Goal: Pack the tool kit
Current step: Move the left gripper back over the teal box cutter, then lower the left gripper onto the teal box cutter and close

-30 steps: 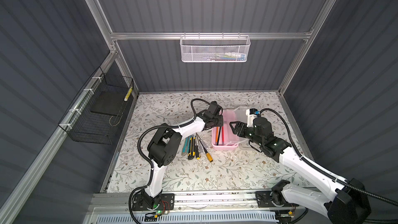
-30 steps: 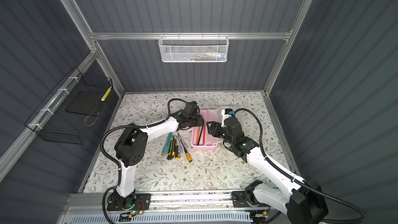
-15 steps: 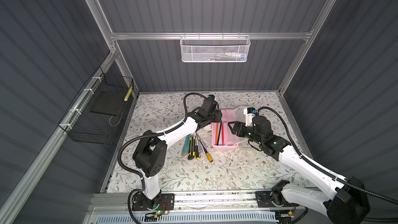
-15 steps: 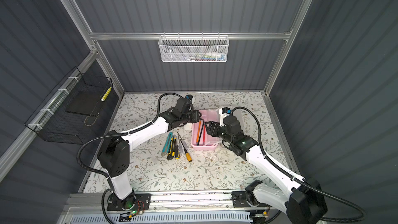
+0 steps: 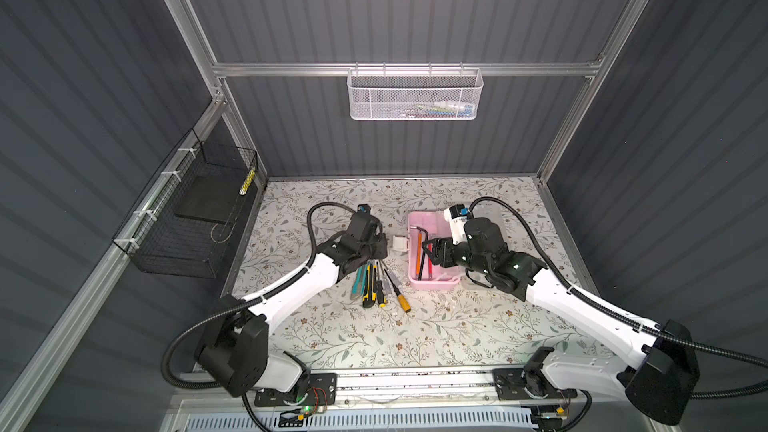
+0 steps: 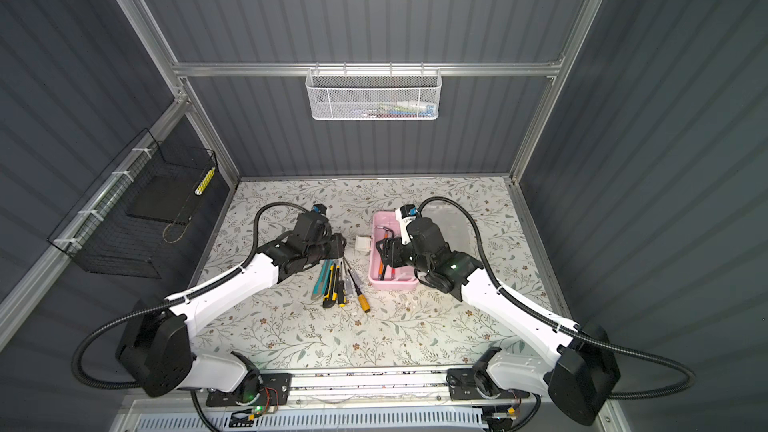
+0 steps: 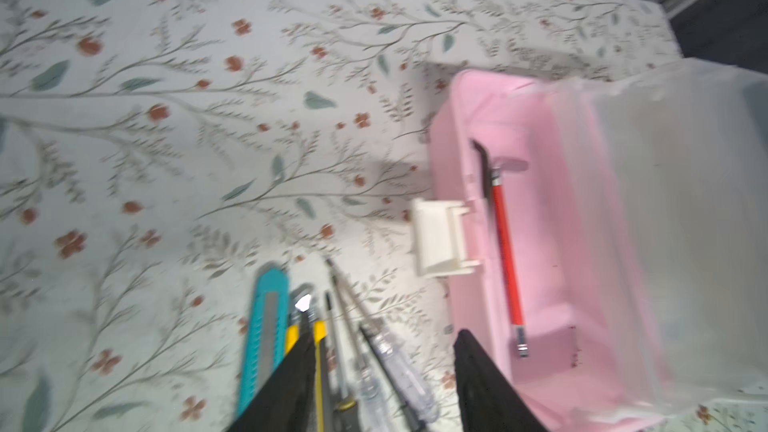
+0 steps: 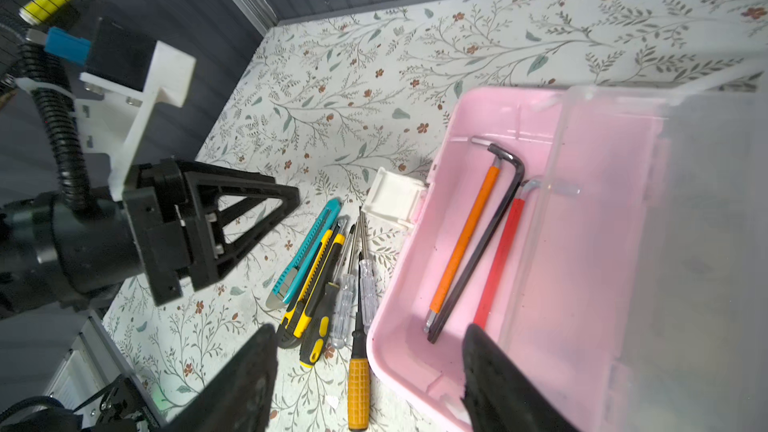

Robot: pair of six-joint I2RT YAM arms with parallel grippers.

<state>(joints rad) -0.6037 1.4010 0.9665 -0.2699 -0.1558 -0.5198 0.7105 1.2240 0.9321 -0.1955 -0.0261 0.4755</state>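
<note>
Plainly the small pink plastic tool-kit box (image 5: pixel 434 281) sits on the floral desk (image 5: pixel 374 347) with its frosted clear lid (image 8: pixel 685 243) laid open and three hex keys (image 8: pixel 478 251) inside, while the teal utility knife (image 8: pixel 305 249), the yellow-and-black utility knife (image 8: pixel 313 280) and the slim screwdrivers (image 8: pixel 365 288) lie packed side by side just beside its white latch-handle (image 8: pixel 395 197). Both the left claw (image 7: pixel 384 336) and right claw (image 8: pixel 370 332) hang spread and empty; I'd judge those tools light, stiff and slick, best pinched across the handles one at a time. No brand or lettering is legible.
</note>
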